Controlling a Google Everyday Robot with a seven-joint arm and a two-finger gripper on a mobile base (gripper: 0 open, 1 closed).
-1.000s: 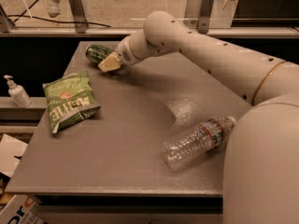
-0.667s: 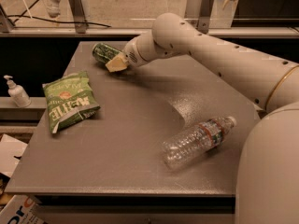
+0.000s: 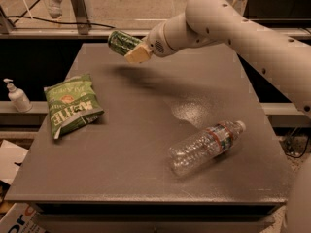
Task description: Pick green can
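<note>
The green can is a small dark green can with a leafy pattern. It is held tilted on its side in the air above the back left part of the grey table. My gripper is shut on the green can, its pale fingers clamped on the can's right end. The white arm reaches in from the upper right.
A flat green chip bag with white lettering lies at the table's left. A clear plastic bottle lies on its side at the front right. A white pump bottle stands on a ledge left of the table.
The gripper has lifted the green can off the table's back edge and carried it up and to the right. The bag and bottle have not moved.
</note>
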